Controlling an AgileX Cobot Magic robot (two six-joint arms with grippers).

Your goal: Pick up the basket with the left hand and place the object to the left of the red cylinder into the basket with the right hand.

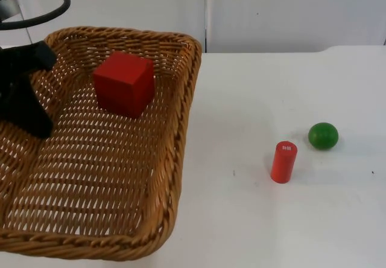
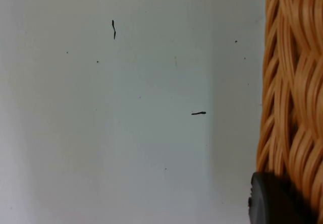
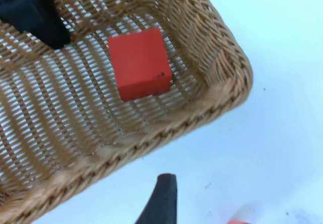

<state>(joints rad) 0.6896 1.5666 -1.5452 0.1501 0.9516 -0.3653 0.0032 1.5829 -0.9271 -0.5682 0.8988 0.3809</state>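
A wicker basket [image 1: 181,129] fills the left of the top view. My left gripper [image 1: 33,120] is shut on its left wall, and the left wrist view shows the woven rim [image 2: 290,82] beside a black fingertip [image 2: 272,201]. A red cube [image 1: 123,84] lies inside the basket near its far side; the cube [image 3: 140,63] also appears in the right wrist view. A red cylinder [image 1: 283,162] stands upright on the table to the right of the basket. My right gripper [image 3: 160,199] hangs above the table just outside the basket's corner [image 3: 229,77].
A green ball [image 1: 323,136] rests on the table just right of and behind the red cylinder. White table [image 1: 253,220] stretches between the basket and the cylinder. The grey partition wall [image 1: 289,11] closes off the back.
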